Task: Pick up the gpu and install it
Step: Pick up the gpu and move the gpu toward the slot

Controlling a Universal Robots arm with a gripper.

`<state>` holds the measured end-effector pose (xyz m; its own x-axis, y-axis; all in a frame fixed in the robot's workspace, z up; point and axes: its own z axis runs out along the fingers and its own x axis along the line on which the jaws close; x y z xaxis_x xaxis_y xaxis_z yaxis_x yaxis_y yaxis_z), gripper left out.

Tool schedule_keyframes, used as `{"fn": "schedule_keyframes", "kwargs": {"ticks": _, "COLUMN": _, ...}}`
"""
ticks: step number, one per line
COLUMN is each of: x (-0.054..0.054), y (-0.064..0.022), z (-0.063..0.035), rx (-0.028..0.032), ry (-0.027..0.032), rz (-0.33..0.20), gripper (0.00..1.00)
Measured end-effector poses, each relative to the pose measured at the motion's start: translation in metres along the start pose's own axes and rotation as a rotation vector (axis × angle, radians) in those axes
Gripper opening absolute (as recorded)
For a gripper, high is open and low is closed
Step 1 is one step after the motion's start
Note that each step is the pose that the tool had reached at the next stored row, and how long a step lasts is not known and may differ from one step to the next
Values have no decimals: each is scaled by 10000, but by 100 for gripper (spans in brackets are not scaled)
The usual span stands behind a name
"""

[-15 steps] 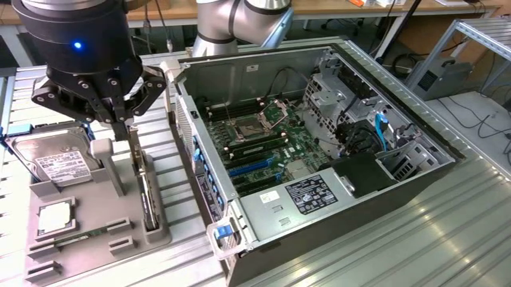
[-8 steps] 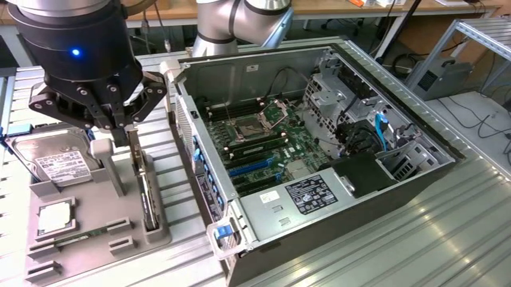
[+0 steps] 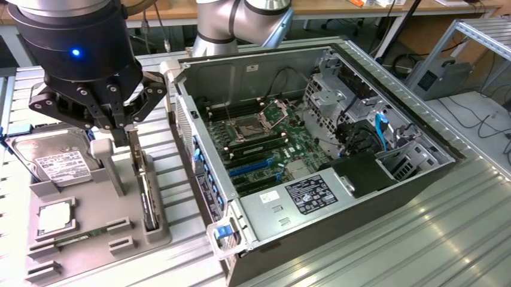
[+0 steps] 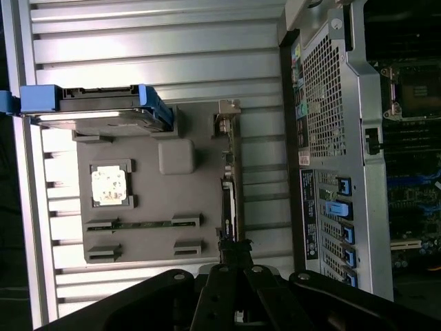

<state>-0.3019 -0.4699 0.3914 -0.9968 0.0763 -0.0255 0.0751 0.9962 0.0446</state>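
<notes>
The gpu (image 3: 146, 191) (image 4: 228, 200) is standing on edge in a slot of the grey holder tray (image 3: 88, 239) (image 4: 145, 186). Its upper edge is sitting near the fingertips of the gripper (image 3: 121, 133) (image 4: 234, 249) — the jaws are shut and empty. A hard drive (image 3: 56, 161) (image 4: 96, 114) is resting just beside the gripper, and the open computer case (image 3: 319, 149) (image 4: 331, 138) is lying on its other side.

Counts:
- 1 gripper (image 3: 126, 133), jaws closed, empty.
- 1 tray (image 3: 88, 206) below the jaws. It holds the gpu plus 1 drive (image 3: 56, 161), 1 cpu (image 3: 54, 216), 1 ram stick (image 3: 80, 236) and 1 post (image 3: 108, 167).
- The post is just beside the jaws. The drive, cpu and ram stick are on the jaws' side away from the case.
- 1 open case (image 3: 264, 72) on the jaws' other side. Inside: 1 board (image 3: 300, 143), 1 socket (image 3: 251, 125), 1 psu (image 3: 276, 209), 1 blue cable (image 3: 380, 131).
- 1 table (image 3: 383, 257) under it all.
</notes>
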Motion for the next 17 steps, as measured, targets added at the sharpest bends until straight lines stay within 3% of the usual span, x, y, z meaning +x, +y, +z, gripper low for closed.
{"fn": "schedule_keyframes", "kwargs": {"ticks": 7, "x": 0, "y": 0, "z": 0, "rx": 0, "ry": 0, "rz": 0, "gripper": 11}}
{"fn": "schedule_keyframes", "kwargs": {"ticks": 11, "x": 0, "y": 0, "z": 0, "rx": 0, "ry": 0, "rz": 0, "gripper": 36}}
{"fn": "schedule_keyframes", "kwargs": {"ticks": 13, "x": 0, "y": 0, "z": 0, "rx": 0, "ry": 0, "rz": 0, "gripper": 36}}
{"fn": "schedule_keyframes", "kwargs": {"ticks": 14, "x": 0, "y": 0, "z": 0, "rx": 0, "ry": 0, "rz": 0, "gripper": 42}}
{"fn": "schedule_keyframes", "kwargs": {"ticks": 17, "x": 0, "y": 0, "z": 0, "rx": 0, "ry": 0, "rz": 0, "gripper": 42}}
